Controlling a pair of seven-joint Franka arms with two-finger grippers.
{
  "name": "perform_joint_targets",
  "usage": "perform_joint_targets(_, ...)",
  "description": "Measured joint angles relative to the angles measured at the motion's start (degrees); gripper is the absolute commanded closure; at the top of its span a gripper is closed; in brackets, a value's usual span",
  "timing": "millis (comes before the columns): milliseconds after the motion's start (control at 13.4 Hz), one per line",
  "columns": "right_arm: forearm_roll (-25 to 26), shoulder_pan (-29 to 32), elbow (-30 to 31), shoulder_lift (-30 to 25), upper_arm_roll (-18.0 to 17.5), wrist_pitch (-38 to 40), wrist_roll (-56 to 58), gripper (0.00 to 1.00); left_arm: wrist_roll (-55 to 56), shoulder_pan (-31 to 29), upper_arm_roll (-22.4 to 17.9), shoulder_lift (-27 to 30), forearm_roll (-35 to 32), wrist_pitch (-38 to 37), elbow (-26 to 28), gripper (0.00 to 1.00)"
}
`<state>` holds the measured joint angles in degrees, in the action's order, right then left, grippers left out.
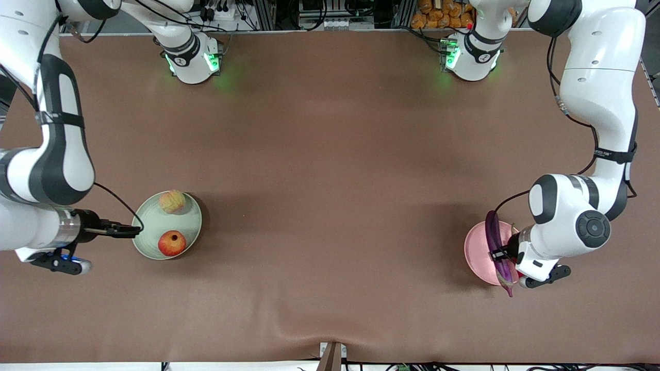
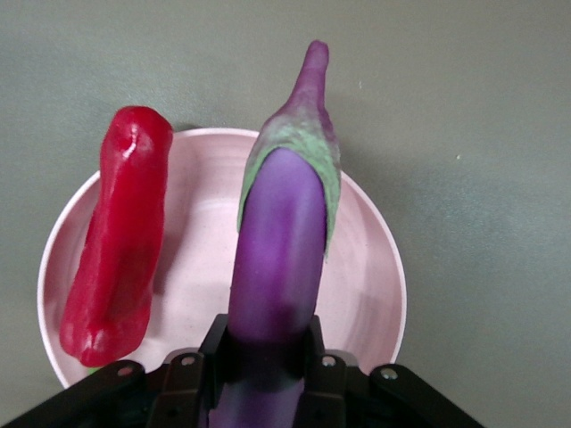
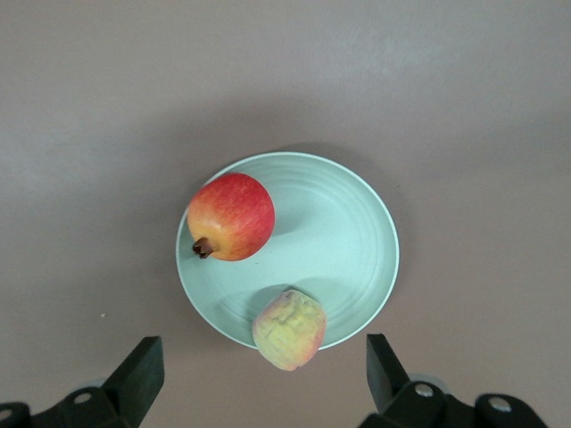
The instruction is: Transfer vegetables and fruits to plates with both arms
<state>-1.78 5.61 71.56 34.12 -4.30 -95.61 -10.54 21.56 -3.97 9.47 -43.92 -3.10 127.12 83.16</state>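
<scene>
Lower left of frame: right gripper (image 1: 135,230) spread wide, hanging over green plate (image 1: 192,222) edge, plate holds peach (image 1: 172,201) and red fruit (image 1: 171,243); lower right: left gripper (image 1: 499,254) pinching eggplant (image 1: 495,242) over pink plate (image 1: 475,248), chili (image 2: 118,241) lying in it.

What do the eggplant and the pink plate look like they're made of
The eggplant, held in the left gripper, looks like glossy moulded plastic or rubber: smooth, evenly shiny skin. The pink plate looks like matte ceramic or plastic, with faint concentric rings.
</scene>
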Motion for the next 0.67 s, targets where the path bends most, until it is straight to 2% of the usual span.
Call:
perform_joint_targets(75, 0.0, -0.1, -0.4, -1.1, -0.2, 0.1, 0.0, 0.0, 0.0, 0.0, -0.1, -0.2, 0.0, 0.0, 0.0, 0.32)
perform_joint_targets(149, 0.0, -0.3, -0.7, -2.5, -0.3, 0.2, 0.0, 0.0, 0.0, -0.1, -0.2, -0.4, 0.0, 0.0, 0.0, 0.0)
perform_joint_targets(448, 0.0, -0.7, -1.2, -9.5, -0.4, 7.5, 0.0, 0.0, 0.0, -0.1, -0.1, -0.6, 0.0, 0.1, -0.4, 0.0)
perform_joint_targets(672, 0.0, -0.7, -1.3, -11.1, -0.3, 8.4, 0.3, 0.0, 0.0, 0.6, 0.2, 2.4, 0.0, -3.4, -1.3, 0.0)
